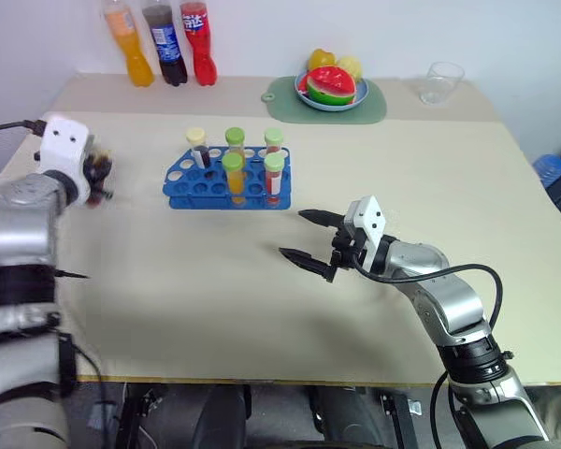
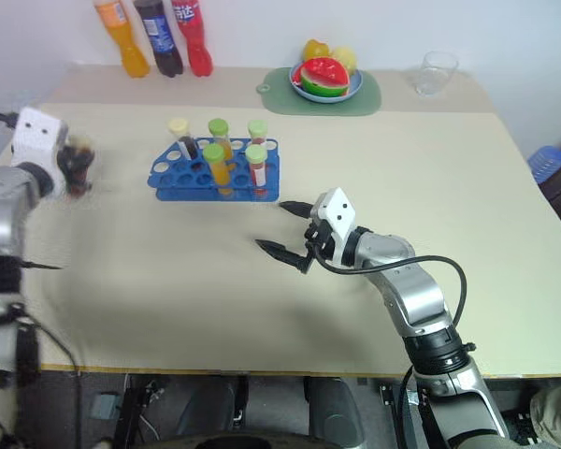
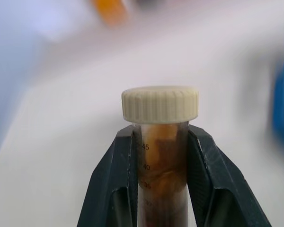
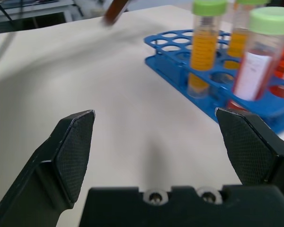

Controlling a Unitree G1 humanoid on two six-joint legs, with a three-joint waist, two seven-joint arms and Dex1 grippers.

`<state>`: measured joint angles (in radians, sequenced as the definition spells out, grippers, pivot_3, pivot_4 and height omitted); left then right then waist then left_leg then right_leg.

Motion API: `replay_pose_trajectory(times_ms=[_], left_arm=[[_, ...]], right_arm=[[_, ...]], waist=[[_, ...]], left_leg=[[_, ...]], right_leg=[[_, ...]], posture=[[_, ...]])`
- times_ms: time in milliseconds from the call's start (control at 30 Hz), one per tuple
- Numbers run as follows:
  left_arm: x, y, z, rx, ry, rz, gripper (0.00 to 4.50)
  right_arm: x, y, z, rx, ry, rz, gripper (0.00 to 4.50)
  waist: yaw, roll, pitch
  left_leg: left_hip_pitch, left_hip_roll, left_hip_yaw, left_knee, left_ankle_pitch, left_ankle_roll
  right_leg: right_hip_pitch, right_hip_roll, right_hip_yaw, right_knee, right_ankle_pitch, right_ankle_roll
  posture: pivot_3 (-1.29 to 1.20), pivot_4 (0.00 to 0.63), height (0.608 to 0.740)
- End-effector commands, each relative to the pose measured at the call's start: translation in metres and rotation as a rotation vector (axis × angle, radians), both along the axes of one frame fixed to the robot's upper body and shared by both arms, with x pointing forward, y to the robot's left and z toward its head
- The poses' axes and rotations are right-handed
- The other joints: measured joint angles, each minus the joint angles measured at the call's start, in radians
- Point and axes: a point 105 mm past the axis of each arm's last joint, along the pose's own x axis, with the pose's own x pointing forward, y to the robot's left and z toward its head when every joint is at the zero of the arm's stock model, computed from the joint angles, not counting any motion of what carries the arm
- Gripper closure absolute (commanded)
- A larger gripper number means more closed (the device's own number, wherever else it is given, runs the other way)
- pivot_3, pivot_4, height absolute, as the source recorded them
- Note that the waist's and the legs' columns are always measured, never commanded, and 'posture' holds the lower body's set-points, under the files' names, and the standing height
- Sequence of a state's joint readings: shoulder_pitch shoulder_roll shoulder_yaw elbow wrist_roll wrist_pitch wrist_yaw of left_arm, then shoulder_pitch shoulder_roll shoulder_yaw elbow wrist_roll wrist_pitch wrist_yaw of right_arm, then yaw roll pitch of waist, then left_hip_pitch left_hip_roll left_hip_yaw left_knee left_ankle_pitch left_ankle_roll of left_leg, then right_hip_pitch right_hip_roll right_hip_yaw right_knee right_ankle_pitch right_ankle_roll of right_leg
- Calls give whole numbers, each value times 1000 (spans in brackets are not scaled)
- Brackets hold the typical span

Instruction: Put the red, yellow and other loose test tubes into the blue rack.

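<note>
Beyond rack [image 1: 226, 181], soda bottles [image 1: 165, 42] (three)

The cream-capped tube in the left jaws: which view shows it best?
The left wrist view: the cream-capped tube stands close up, clamped between the left gripper's jaws, brown liquid visible. The eye views show it small and blurred; the right wrist view catches only a dark streak.

Blue rack [image 1: 226, 190], green-capped yellow-orange and red tubes [image 1: 233, 175], cream-capped brown tube [image 3: 161, 156] between black fingers [image 3: 111, 184].

Left gripper [image 3: 161, 156] clamped, right gripper [image 1: 309, 238] agape.
</note>
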<state>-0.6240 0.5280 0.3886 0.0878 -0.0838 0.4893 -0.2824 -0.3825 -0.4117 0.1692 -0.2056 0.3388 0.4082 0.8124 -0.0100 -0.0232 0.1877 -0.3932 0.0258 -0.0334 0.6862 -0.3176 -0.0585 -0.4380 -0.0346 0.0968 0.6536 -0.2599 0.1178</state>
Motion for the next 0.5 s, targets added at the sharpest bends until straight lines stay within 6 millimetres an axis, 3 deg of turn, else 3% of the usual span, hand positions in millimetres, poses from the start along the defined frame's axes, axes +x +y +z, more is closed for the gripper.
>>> replay_pose_trajectory(times_ms=[33, 133, 233, 367, 500], left_arm=[[-32, -49, 48, -3, -389, -16, 3716], [-32, -82, 39, -44, -468, -42, 3716], [-23, -114, 18, -8, -474, -79, 3716], [-11, -116, -10, 7, -429, -15, 3716], [-1, -120, -24, -32, -381, -35, 3716]], right_arm=[[1, 6, 12, 22, -35, 31, 0], [2, 8, 13, 22, -39, 41, 0], [3, 10, 15, 23, -46, 49, 0], [6, 6, 18, 22, -58, 30, 0], [5, 3, 16, 19, -57, 17, 0]], waist=[[2, -1, 0], [1, -2, -1], [-9, -1, -1], [-13, -1, -1], [-7, -1, -1]], left_leg=[[0, -2, 0, 0, 0, 0], [1, -6, 0, 0, 0, 0], [3, -6, 1, 0, 0, 0], [4, -5, 1, 0, 0, 0], [4, -5, 1, 0, 0, 0]], right_leg=[[0, 0, 0, 0, 0, 0], [1, -1, 0, 0, 0, 0], [1, 0, 1, 2, 0, 1], [1, 2, 2, 3, 0, 1], [1, 2, 2, 3, 0, 1]], posture=[[0, 150, 734], [0, 150, 734], [0, 150, 734], [0, 150, 734], [0, 150, 734]])
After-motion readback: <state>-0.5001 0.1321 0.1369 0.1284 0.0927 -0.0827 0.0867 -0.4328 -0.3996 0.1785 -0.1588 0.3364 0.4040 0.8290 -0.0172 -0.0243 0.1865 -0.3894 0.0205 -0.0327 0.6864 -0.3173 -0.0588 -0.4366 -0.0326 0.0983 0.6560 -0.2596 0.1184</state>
